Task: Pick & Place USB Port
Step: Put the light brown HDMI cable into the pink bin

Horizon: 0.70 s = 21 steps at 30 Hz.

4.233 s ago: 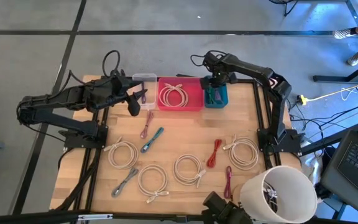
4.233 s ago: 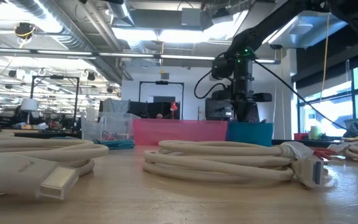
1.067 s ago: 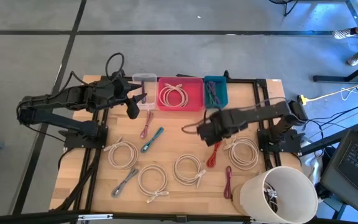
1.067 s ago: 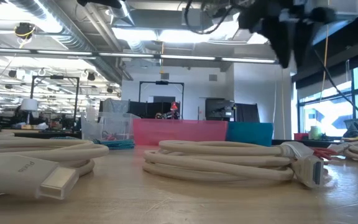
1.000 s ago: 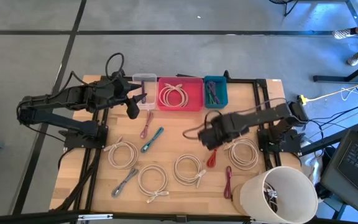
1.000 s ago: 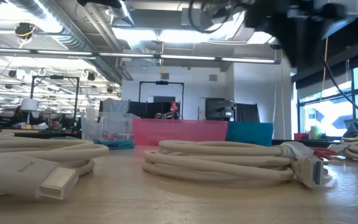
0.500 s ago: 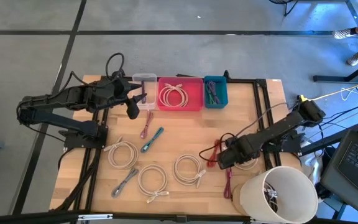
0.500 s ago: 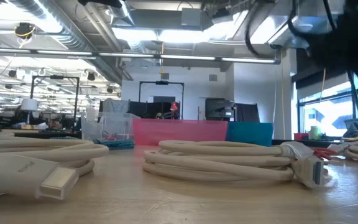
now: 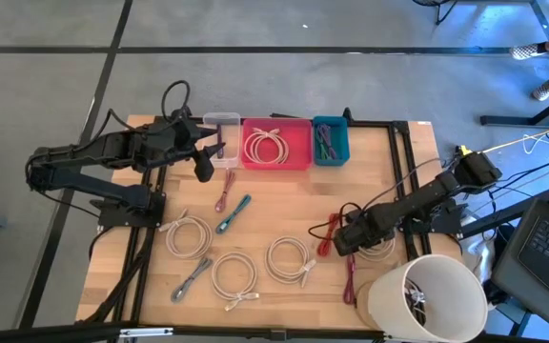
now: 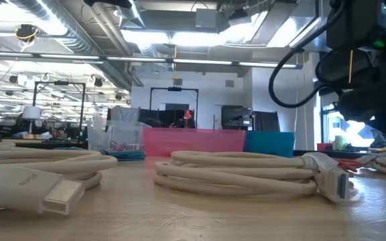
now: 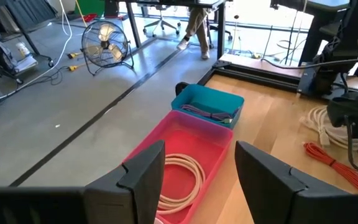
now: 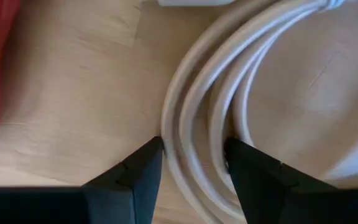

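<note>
Along the far edge of the table (image 9: 284,191): three bins (image 9: 276,144) side by side, one holding a coiled cable (image 9: 266,146). Toward the near edge: more cable coils (image 9: 233,276). At the near right corner: a bucket (image 9: 425,297).

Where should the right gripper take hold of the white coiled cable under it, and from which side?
Grip the bundled strands on the coil's rim, coming straight down. The white coiled cable lies flat, and the right gripper has open fingers either side of those strands.
</note>
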Each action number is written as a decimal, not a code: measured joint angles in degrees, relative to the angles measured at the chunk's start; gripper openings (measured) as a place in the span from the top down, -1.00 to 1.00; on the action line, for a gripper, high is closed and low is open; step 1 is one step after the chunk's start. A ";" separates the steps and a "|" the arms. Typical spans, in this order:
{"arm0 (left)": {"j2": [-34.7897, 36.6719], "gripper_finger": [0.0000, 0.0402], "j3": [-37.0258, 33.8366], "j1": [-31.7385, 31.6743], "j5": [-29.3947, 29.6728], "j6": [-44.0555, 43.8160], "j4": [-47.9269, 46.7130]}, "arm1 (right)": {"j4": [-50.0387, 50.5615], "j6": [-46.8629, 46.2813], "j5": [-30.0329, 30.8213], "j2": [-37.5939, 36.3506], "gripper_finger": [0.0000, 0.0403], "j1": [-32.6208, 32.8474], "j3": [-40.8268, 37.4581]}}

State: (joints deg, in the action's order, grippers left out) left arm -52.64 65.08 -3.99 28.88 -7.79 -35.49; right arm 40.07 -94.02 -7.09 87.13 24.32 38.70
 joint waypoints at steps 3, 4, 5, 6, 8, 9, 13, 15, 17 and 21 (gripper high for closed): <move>0.00 0.06 0.00 0.01 0.00 -0.37 0.30 | 1.08 2.52 0.62 0.00 0.29 -0.38 0.06; 0.00 0.06 0.00 0.01 0.00 -0.47 0.52 | 1.40 3.30 0.60 0.02 0.39 -0.54 0.09; 0.00 0.06 0.00 0.01 0.00 -0.52 0.83 | 1.68 3.61 0.60 0.02 0.52 -0.62 0.09; 0.00 0.06 0.00 0.02 0.03 -0.50 1.25 | 1.78 3.98 0.64 0.02 0.65 -0.68 0.09; 0.00 0.06 0.00 0.01 0.09 -0.50 1.44 | 1.86 3.93 0.85 -0.16 0.84 -0.73 0.09; 0.00 0.06 0.00 0.00 0.08 -0.50 1.49 | 2.05 3.55 1.07 -0.21 0.84 -0.73 0.23; 0.00 0.06 0.00 0.01 0.09 -0.49 1.47 | 5.14 3.13 4.42 0.31 0.84 -0.74 3.17; 0.00 0.06 0.00 0.02 0.09 -0.49 1.48 | 7.11 3.11 7.19 0.33 0.84 -0.96 6.20; 0.00 0.06 0.00 0.00 0.11 -0.50 1.47 | 7.43 3.15 9.45 0.28 0.84 -1.08 10.26; -0.21 0.06 0.00 0.01 0.11 -0.48 1.45 | 11.12 3.17 15.42 0.26 0.84 -2.62 19.12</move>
State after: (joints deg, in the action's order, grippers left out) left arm -52.85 65.08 -3.98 28.99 -8.27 -34.04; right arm 51.19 -90.85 8.33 87.39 21.69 57.82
